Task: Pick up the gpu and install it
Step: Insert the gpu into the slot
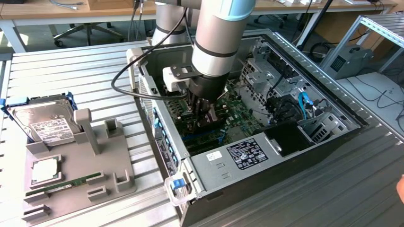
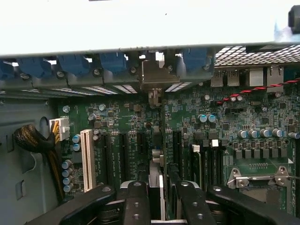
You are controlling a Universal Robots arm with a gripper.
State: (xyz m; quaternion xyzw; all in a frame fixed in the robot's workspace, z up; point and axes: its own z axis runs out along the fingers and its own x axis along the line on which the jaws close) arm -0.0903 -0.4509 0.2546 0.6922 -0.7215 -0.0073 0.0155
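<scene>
- Black and steel, the computer case (image 1: 328, 142) lay open on its side on the slatted table (image 1: 75, 75), the green motherboard (image 1: 243, 118) facing up.
- Reaching down from above, the robot arm (image 1: 218, 38) stood inside the case, so the pick-up part of the job appeared finished and the fitting was under way.
- Off to the exterior view's left, the grey parts holder (image 1: 82, 175) kept the silver hard drive (image 1: 44, 120) and the slim memory stick (image 1: 63, 183) in place; one upright slot near its middle held nothing, and I judged that to be where the card had come from.
- Down at the motherboard, the gripper (image 2: 161, 199) was partly closed, its fingers (image 2: 136, 201) clamped on the thin edge of the gpu (image 2: 156, 185).
- Seen edge-on from the wrist, the gpu ran upright from between the fingers toward the rear wall of the case, over the black slots just beside the white slot (image 2: 87, 159).
- Its metal end bracket (image 2: 154, 75) stood at the row of rear openings, between the blue clips (image 2: 112, 61).
- Whether the card was fully pressed home in its slot could not be told; the gripper had not let go, so the seating looked unfinished.
</scene>
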